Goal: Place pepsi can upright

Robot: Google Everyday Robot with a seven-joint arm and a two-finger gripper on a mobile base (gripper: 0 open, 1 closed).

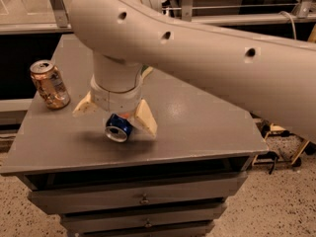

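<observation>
- A grey flat-topped cabinet [207, 117] with drawers in its front [144, 199] stands on a speckled floor [276, 206]. Behind it there are metal frame bars [54, 4].
- The only camera looks down on the cabinet top from the front and from above.
- The big cream-white robot arm [207, 48] comes in from the right edge of the picture and crosses the upper part. It then bends down at a round joint into a short vertical wrist [116, 83] above the front-left part of the top.
- The gripper [114, 122] hangs under this wrist and points straight down, low over the surface. Its two tan wedge-shaped fingers [144, 118] are spread wide apart, one on each side.
- The dark blue aluminium pepsi can [118, 127] lies on its side on the cabinet top, between the two fingers. Its silver end faces the camera. The wrist hides the rest of its body. I cannot tell if a finger touches it.
- An orange-gold drink can [49, 84] stands upright near the left edge of the top, apart from the gripper.
</observation>
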